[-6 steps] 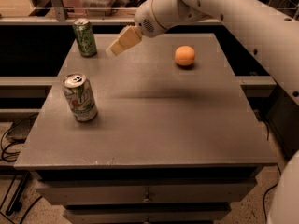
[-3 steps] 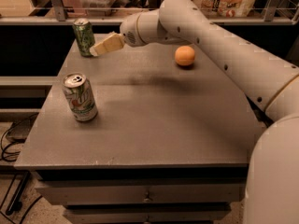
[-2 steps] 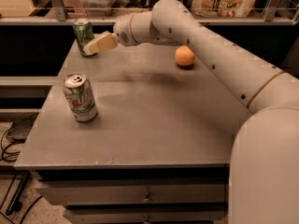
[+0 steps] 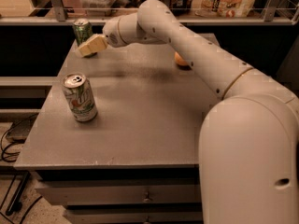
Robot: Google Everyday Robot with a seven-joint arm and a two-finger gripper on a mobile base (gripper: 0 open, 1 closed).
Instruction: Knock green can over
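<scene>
Green can (image 4: pixel 82 31): slim drink can, dark green body, pale lettering on the side, silver top with the rim showing. It stands upright at the far left corner of the grey worktop (image 4: pixel 140 129), close to the back edge. Its lower part is hidden behind the gripper, so the base can't be seen. The gripper (image 4: pixel 88 46) is at that same far left corner, low over the worktop, its tip pointing left and overlapping the bottom right of the green can. Cannot tell whether it touches the can or sits just in front of it. The tan fingers (image 4: pixel 95 44) are wide open but look like one wedge from this view, with no gap showing, grasping nothing. The white arm (image 4: pixel 187 45) reaches in from the lower right, its big shoulder section filling the right foreground, and crosses the back of the worktop to the gripper. A second can (image 4: pixel 80 98), mostly white and silver with green lettering and a silver top, stands upright near the left edge toward the front, well apart from the green can. An orange fruit (image 4: pixel 179 59) lies at the far right of the worktop, mostly hidden behind the arm. Drawers (image 4: pixel 121 192) sit under the worktop and cables (image 4: pixel 9 148) lie on the floor at left.
</scene>
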